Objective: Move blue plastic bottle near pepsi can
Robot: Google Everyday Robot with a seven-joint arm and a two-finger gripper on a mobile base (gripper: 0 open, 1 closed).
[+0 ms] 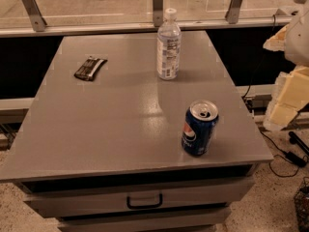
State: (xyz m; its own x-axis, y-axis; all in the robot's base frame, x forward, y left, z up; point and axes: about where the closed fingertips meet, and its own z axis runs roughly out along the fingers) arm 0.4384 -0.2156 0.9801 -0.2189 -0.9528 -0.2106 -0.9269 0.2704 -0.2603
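The blue plastic bottle (168, 44) is clear with a white cap and a white printed label. It stands upright at the back of the grey table (106, 124), right of centre. The pepsi can (199, 128) is dark blue with the round logo and an opened silver top. It stands upright near the front right corner, well in front of the bottle. My gripper (285, 105) shows as pale cream parts at the right edge of the view, beyond the table's right side and away from both things. It holds nothing that I can see.
A dark flat snack wrapper (90, 68) lies at the back left of the table. A drawer with a black handle (144, 201) is under the tabletop. Black cables (285, 153) run on the floor to the right. A railing with a glass wall (96, 13) stands behind the table.
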